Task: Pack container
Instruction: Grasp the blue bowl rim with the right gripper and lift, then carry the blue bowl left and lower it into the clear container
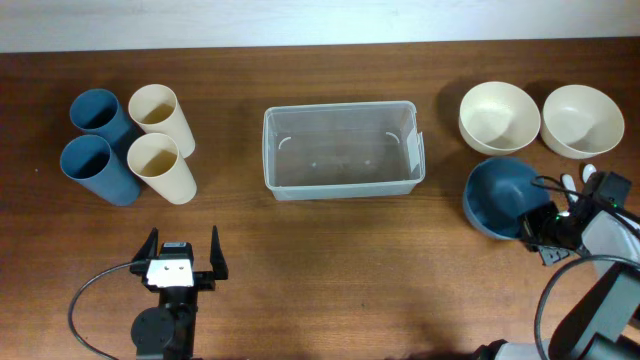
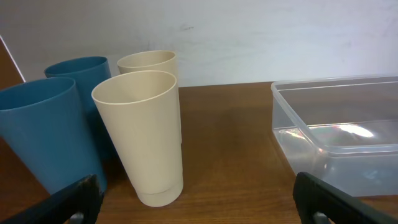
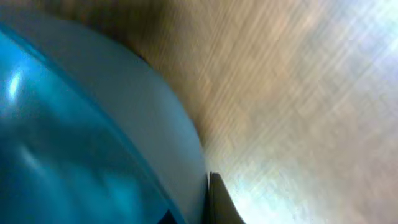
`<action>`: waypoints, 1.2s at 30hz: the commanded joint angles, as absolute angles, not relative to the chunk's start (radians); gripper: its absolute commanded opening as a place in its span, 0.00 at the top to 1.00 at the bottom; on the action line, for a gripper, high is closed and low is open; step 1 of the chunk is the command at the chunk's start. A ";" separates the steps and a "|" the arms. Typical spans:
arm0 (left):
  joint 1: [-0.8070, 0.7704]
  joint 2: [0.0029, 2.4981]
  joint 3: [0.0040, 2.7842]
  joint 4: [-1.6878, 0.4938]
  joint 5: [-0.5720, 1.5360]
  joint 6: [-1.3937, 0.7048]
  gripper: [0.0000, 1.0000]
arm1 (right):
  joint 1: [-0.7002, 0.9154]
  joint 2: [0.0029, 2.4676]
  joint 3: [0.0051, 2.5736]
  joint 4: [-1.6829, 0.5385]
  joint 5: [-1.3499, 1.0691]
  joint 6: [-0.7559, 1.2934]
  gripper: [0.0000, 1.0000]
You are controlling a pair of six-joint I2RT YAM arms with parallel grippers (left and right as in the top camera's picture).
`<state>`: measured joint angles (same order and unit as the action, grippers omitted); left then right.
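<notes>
Four cups [image 1: 160, 165], three bowls [image 1: 499, 115] (container [image 1: 340, 160] between)

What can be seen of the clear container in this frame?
The container is a clear, translucent plastic rectangular bin with rounded corners, a raised rim and a small handle at its right end. It stands upright, open and empty, on the wooden table, between the cups on its left and the bowls on its right, apart from both. Nothing touches it but the table.
</notes>
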<state>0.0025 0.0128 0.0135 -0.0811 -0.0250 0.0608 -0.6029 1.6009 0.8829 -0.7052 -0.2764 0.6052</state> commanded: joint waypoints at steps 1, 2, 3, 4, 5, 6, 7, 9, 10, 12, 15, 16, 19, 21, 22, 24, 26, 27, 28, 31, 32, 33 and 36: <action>0.008 0.005 0.009 -0.083 -0.012 0.073 0.00 | -0.609 1.489 0.966 -0.791 -0.299 0.605 0.96; 0.008 0.005 0.009 -0.084 -0.012 0.073 0.00 | -0.609 1.467 0.982 -0.819 -0.299 0.605 0.96; 0.008 0.005 0.009 -0.083 -0.012 0.073 0.00 | -0.609 1.438 1.004 -0.853 -0.299 0.604 0.96; 0.008 0.005 0.009 -0.083 -0.012 0.073 0.00 | -0.609 1.412 1.024 -0.879 -0.300 0.601 0.96; 0.008 0.005 0.009 -0.083 -0.012 0.073 0.00 | -0.609 1.381 1.048 -0.907 -0.300 0.598 0.96; 0.008 0.005 0.009 -0.083 -0.012 0.073 0.01 | -0.609 1.353 1.073 -0.932 -0.300 0.593 0.96; 0.008 0.005 0.009 -0.084 -0.012 0.073 0.00 | -0.609 1.325 1.098 -0.951 -0.301 0.586 0.96; 0.008 0.005 0.009 -0.084 -0.012 0.073 0.00 | -0.607 1.269 1.157 -0.985 -0.308 0.586 0.96; 0.008 0.005 0.009 -0.083 -0.012 0.073 0.00 | -0.601 1.245 1.187 -0.997 -0.316 0.586 0.96; 0.008 0.005 0.009 -0.083 -0.012 0.073 0.01 | -0.572 1.206 1.253 -1.011 -0.336 0.583 0.96; 0.008 0.005 0.009 -0.083 -0.012 0.073 0.00 | -0.488 1.185 1.332 -1.022 -0.340 0.583 0.96; 0.008 0.005 0.009 -0.084 -0.012 0.073 0.01 | -0.442 1.185 1.354 -1.021 -0.340 0.583 0.96; 0.008 0.005 0.009 -0.083 -0.012 0.073 0.00 | -0.300 1.202 1.379 -0.985 -0.336 0.596 0.96; 0.008 0.005 0.009 -0.083 -0.012 0.073 0.00 | -0.186 1.232 1.379 -0.946 -0.321 0.627 0.96; 0.008 0.005 0.009 -0.083 -0.012 0.073 0.01 | -0.129 1.253 1.379 -0.928 -0.311 0.638 0.97; 0.008 0.005 0.009 -0.083 -0.012 0.073 0.01 | -0.037 1.297 1.379 -0.900 -0.295 0.648 0.96; 0.008 0.005 0.009 -0.083 -0.012 0.073 0.00 | 0.057 1.357 1.379 -0.867 -0.289 0.648 0.96; 0.008 0.005 0.009 -0.084 -0.012 0.073 0.00 | 0.102 1.393 1.381 -0.854 -0.280 0.651 0.96; 0.008 0.005 0.009 -0.083 -0.012 0.073 0.00 | 0.135 1.425 1.383 -0.847 -0.264 0.660 0.96; 0.008 0.005 0.009 -0.083 -0.012 0.073 0.01 | 0.207 1.531 1.399 -0.833 -0.205 0.671 0.96; 0.008 0.005 0.009 -0.083 -0.012 0.073 0.00 | 0.219 1.566 1.411 -0.830 -0.204 0.670 0.96; 0.008 0.005 0.009 -0.084 -0.012 0.073 0.00 | 0.225 1.595 1.423 -0.829 -0.205 0.670 0.96; 0.008 0.005 0.009 -0.084 -0.012 0.073 0.00 | 0.235 1.681 1.477 -0.829 -0.205 0.667 0.96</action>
<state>0.0025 0.0128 0.0135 -0.0814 -0.0250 0.0608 0.2276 1.6325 1.3964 -0.8368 -0.2405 0.6559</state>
